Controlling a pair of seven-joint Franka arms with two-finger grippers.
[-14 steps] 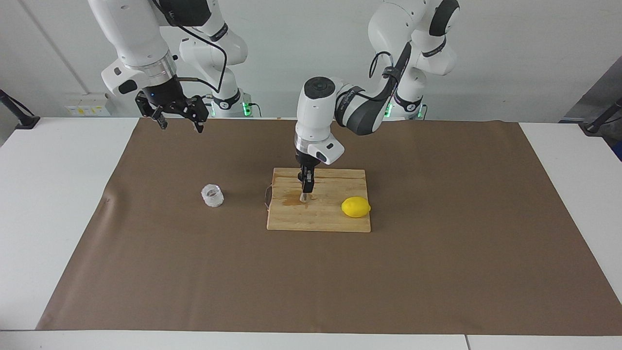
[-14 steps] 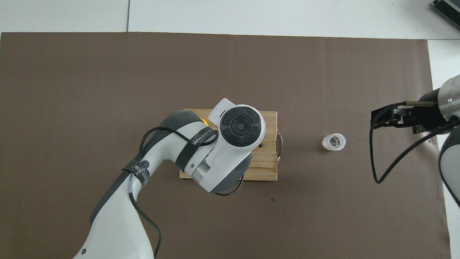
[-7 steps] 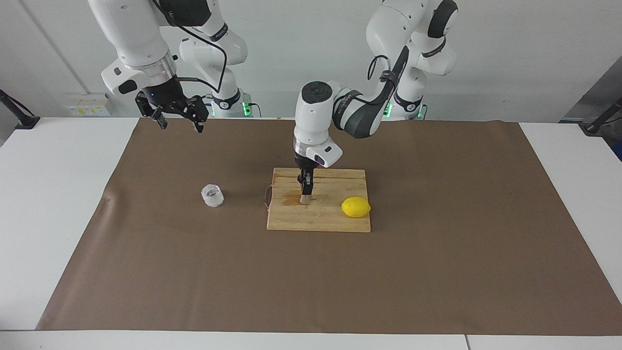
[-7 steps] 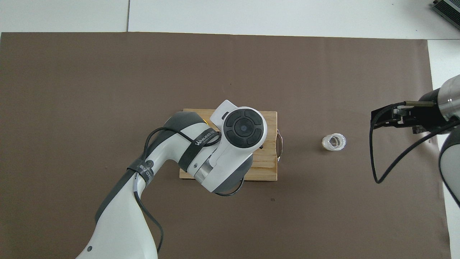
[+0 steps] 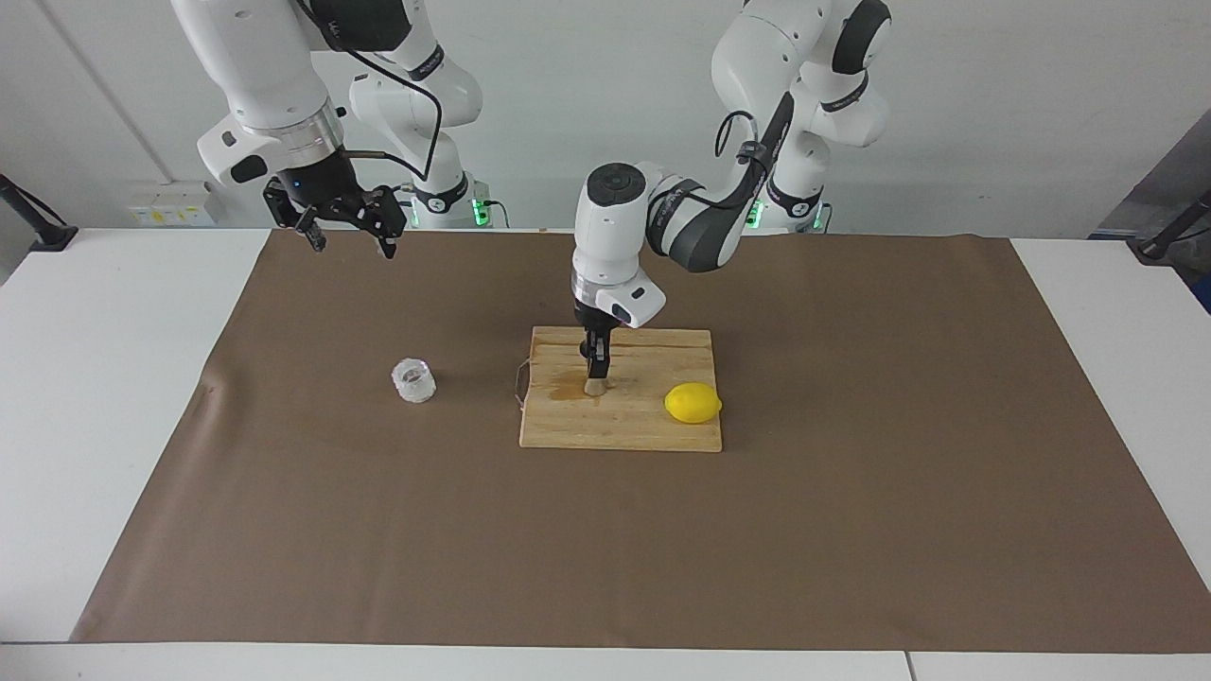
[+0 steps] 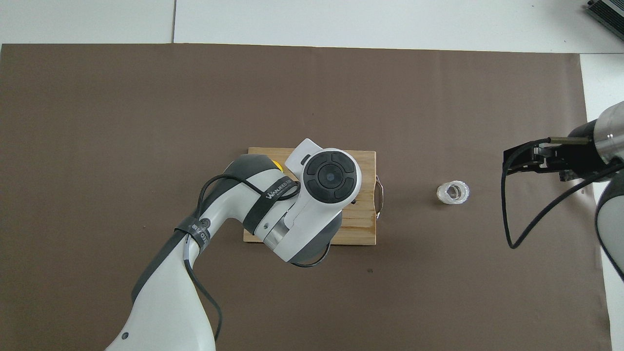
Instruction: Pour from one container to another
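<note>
In the facing view we see the left gripper [image 5: 596,367] pointing straight down over the wooden cutting board [image 5: 621,426], directly above the steel jigger [image 5: 595,386], which stands upright on the board beside a wet stain. Whether its fingers grip the jigger or have let go we cannot tell. A lemon [image 5: 693,403] lies on the same board, toward the left arm's end. The faceted glass cup [image 5: 413,380] stands on the brown mat [image 5: 851,530], well apart from the board toward the right arm's end. Our right gripper [image 5: 348,238] waits in the air with its fingers spread, high over the right arm's end of the mat.

In the overhead view the left arm's wrist hides the jigger and most of the lemon. The glass cup [image 6: 452,192] stands between the board [image 6: 363,229] and the open-fingered right gripper [image 6: 509,163].
</note>
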